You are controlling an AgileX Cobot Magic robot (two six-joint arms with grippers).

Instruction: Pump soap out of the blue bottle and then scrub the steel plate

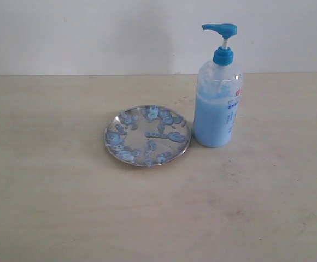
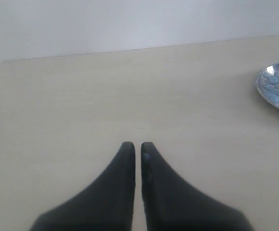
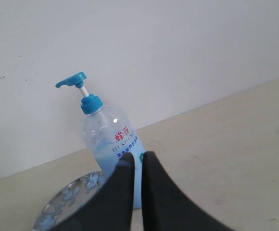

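Observation:
The blue bottle point(image 1: 217, 98) stands upright on the table, pump head pointing left, about half full of light blue liquid. Just left of it lies the steel plate point(image 1: 147, 135), dotted with blobs of soap point(image 1: 157, 134). Neither arm shows in the exterior view. In the left wrist view my left gripper point(image 2: 137, 145) is shut with nothing in it, over bare table, the steel plate point(image 2: 276, 86) at the frame's edge. My right gripper point(image 3: 137, 155) is shut and empty, with the blue bottle point(image 3: 107, 139) beyond its tips and the steel plate point(image 3: 69, 197) beside it.
A pale wooden table point(image 1: 65, 207) runs to a white wall point(image 1: 93, 33) behind the bottle. Nothing else stands on the table in these views.

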